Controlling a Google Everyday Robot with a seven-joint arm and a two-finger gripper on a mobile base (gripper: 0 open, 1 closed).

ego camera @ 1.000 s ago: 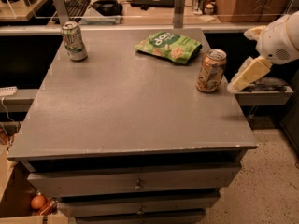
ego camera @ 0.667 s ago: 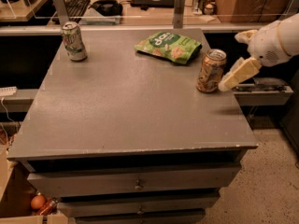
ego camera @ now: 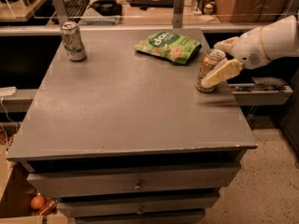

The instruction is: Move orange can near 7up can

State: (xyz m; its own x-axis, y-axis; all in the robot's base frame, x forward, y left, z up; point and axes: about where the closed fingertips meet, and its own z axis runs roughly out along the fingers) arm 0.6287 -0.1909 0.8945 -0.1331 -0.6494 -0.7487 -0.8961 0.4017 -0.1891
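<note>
In the middle of the view stands a grey counter (ego camera: 121, 115) with a flat, bare-looking top and a stack of drawers (ego camera: 138, 183) under its front edge, the whole thing sitting on a speckled floor (ego camera: 275, 171). Behind it, past a rail, runs a wooden desk (ego camera: 140, 13) carrying a dark keyboard (ego camera: 77, 3) and other clutter too dim to name. From the right side a thick white arm (ego camera: 273, 41) reaches in over the counter's right edge. A flat green snack bag (ego camera: 168, 45) lies near the back of the counter, a little right of centre. The 7up can (ego camera: 73, 41) stands upright at the back left corner, well apart from everything else. The orange can (ego camera: 206, 69) stands upright close to the right edge, just beside the snack bag's right end and on the opposite side of the counter from the 7up can. The tool (ego camera: 214, 62) is at this orange can, its pale fingers (ego camera: 223, 72) spread apart so that one crosses in front of the can's body and the other sits behind its top, with the can between them; whether they press on it cannot be told. The can's base rests on the counter.
</note>
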